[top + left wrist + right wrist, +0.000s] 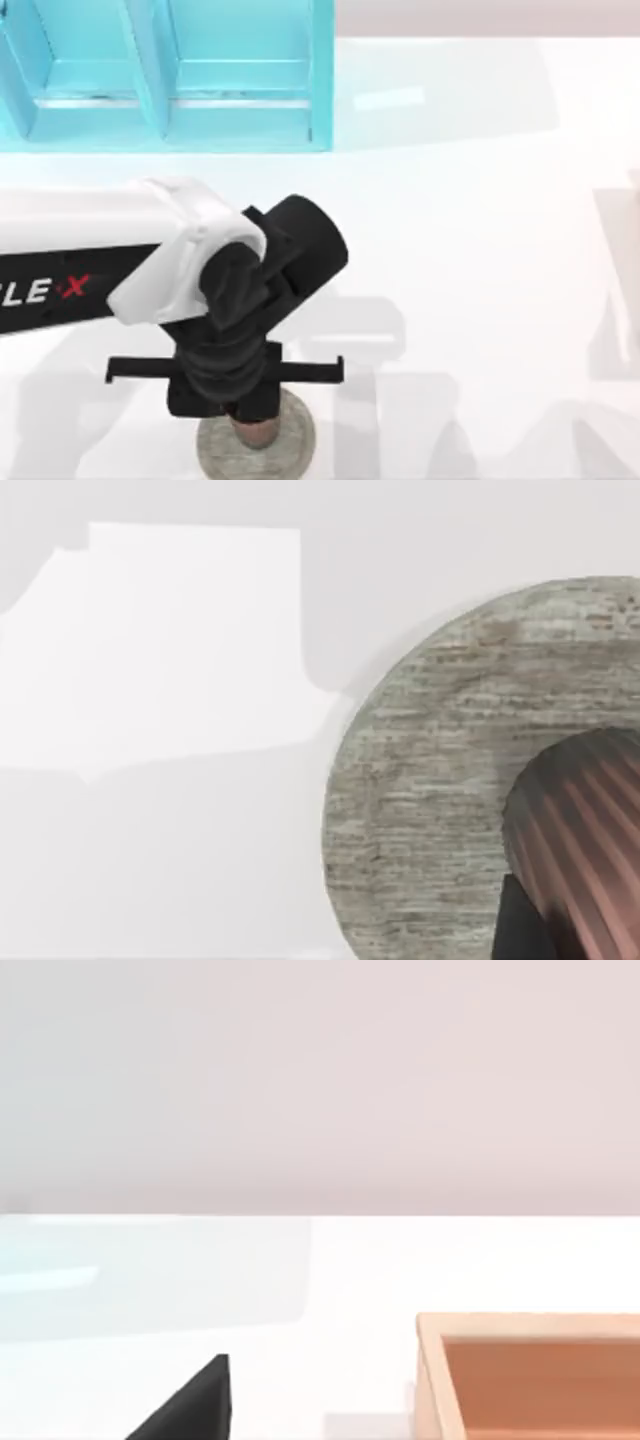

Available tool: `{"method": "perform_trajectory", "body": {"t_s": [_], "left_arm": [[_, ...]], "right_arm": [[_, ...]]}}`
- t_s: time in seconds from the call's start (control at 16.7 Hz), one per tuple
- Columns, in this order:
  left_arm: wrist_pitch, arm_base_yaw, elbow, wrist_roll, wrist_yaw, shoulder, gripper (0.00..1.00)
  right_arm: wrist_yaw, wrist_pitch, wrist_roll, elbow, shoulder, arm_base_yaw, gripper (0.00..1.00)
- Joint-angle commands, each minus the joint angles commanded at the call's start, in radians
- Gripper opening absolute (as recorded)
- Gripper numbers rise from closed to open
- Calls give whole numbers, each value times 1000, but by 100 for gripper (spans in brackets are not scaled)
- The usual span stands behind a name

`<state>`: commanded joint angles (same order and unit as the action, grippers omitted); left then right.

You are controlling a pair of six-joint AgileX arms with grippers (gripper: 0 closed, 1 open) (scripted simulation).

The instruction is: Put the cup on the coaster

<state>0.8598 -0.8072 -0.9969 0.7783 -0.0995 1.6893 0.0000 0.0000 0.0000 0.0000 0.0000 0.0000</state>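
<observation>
The grey stone-like coaster [296,447] lies at the front edge of the table, left of centre. The reddish-brown ribbed cup [258,432] stands upright over its middle, under my left gripper [245,412], which reaches straight down from above and is shut on the cup. In the left wrist view the cup [585,830] rises from the coaster [430,780], with a dark finger [515,930] against the cup's side. Whether the cup's base touches the disc is hidden. A black part of my right gripper [195,1410] hangs above the white table, far from the cup.
A teal shelf unit [170,70] stands along the back left of the table. An open wooden box [530,1380] sits on the table in the right wrist view. White tabletop stretches to the right of the coaster.
</observation>
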Motion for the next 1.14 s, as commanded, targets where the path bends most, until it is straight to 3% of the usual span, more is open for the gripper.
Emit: {"method": "perform_trajectory", "body": {"t_s": [0.78,1.14], "left_arm": [[0,0,0,0,0,0,98],[0,0,0,0,0,0,100]], "right_arm": [[0,0,0,0,0,0,100],[0,0,0,0,0,0,100]]}}
